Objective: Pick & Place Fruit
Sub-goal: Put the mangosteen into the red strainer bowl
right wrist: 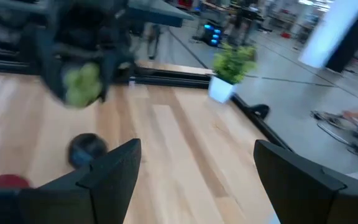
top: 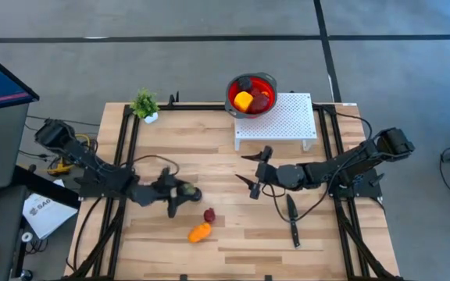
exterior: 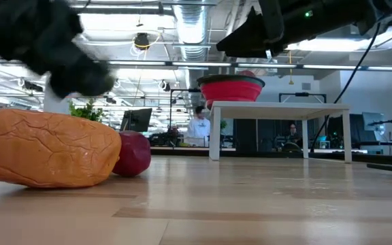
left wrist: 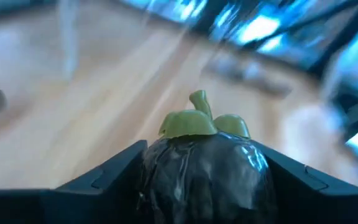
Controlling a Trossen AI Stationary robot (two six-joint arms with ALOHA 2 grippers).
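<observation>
My left pincer (top: 180, 191) sits lower left of centre in the high view, over the wooden desk (top: 209, 140). Between its two dark fingers (left wrist: 104, 177) is a dark purple-black rounded toy fruit with a green leafy cap (left wrist: 205, 165). The left wrist view shows both fingers flanking it close on either side; I cannot tell whether they are gripping it. In the high view that fruit (top: 184, 190) shows as a dark-green blob right at the pincer tips.

Just below-right of it in the high view lies a small dark red rounded toy fruit (top: 209, 215), and below that an orange elongated toy fruit (top: 199, 232), the two just beside each other; both apart from my left pincer. In the low view the orange one (exterior: 46, 150) fills the left foreground, with the red one (exterior: 135, 154) behind it.

My right pincer (top: 258, 173) is right of centre in the high view, fingers spread wide, holding nothing.

A black-handled knife (top: 292, 219) lies on the desk below the right arm. At top centre a red round bowl with grey rim (top: 251, 95) sits at the corner of a white perforated stand (top: 287, 121), with yellow, red and dark fruit pieces (top: 243, 101) inside. A small green potted plant (top: 144, 104) stands at the upper left edge of the desk.
</observation>
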